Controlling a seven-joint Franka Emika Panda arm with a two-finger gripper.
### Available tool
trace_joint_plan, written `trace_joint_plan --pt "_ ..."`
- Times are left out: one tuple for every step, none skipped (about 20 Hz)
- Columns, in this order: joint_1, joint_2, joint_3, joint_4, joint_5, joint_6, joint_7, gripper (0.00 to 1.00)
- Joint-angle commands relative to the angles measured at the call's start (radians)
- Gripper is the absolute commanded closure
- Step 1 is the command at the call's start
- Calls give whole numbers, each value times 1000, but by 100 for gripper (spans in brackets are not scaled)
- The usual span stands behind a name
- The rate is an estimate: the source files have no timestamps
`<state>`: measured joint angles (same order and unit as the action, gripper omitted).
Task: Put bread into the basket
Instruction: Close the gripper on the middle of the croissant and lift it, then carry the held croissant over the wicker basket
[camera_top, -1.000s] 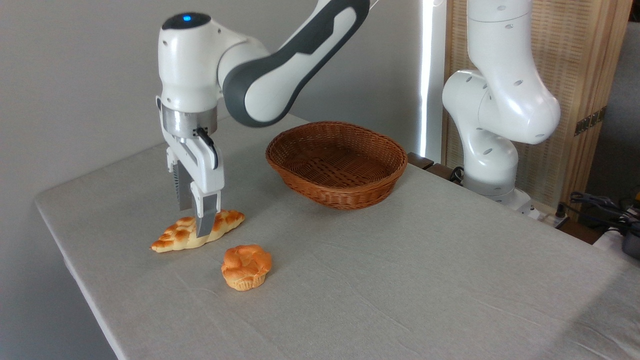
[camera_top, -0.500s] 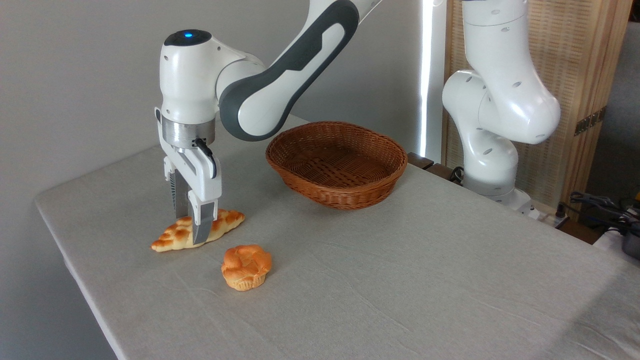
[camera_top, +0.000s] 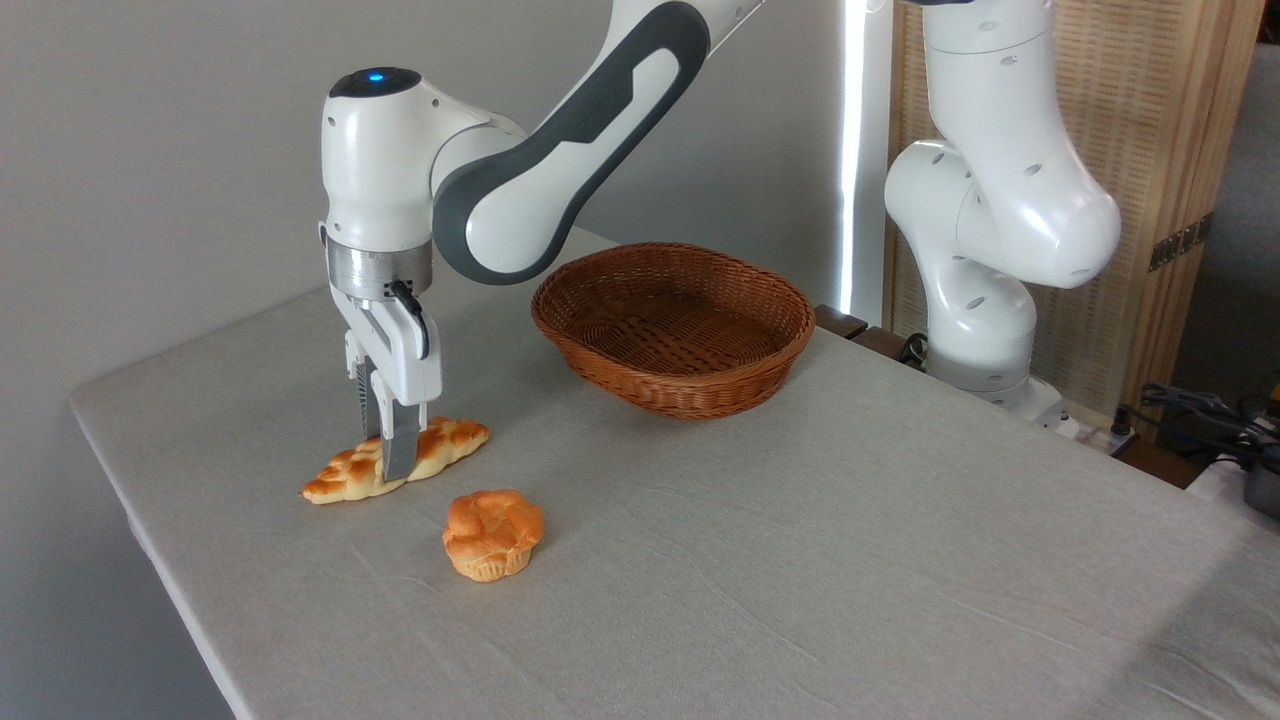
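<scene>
The tool (camera_top: 388, 452) points straight down, its two fingers pinched in on the middle of the braided bread loaf (camera_top: 395, 461), apparently clamping it. The loaf lies flat on the grey surface (camera_top: 800, 540), near its left edge. A round muffin-shaped bun (camera_top: 493, 534) sits just in front of it. The oval wicker basket (camera_top: 673, 326) stands well apart, further back.
</scene>
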<state>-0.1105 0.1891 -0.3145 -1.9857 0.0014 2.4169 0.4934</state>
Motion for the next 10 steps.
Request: trace_joint_plan --pt "5 -2 -3 -8 15 10 -1 84" --pt "5 -7 -3 -5 14 8 -6 84" --pt "6 -13 -3 -2 14 7 -12 84" --pt "6 -25 -2 4 2 -5 -16 83" --pt "6 -37 0 10 -9 -25 -27 83" --pt "8 -63 6 11 -43 -56 -59 82" --pt "8 -91 11 16 -84 -90 -74 82" --pt "8 -123 14 18 -128 -129 -78 82" --pt "8 -161 32 18 -171 -172 -81 82" --pt "8 -204 50 13 -204 -217 -84 82"
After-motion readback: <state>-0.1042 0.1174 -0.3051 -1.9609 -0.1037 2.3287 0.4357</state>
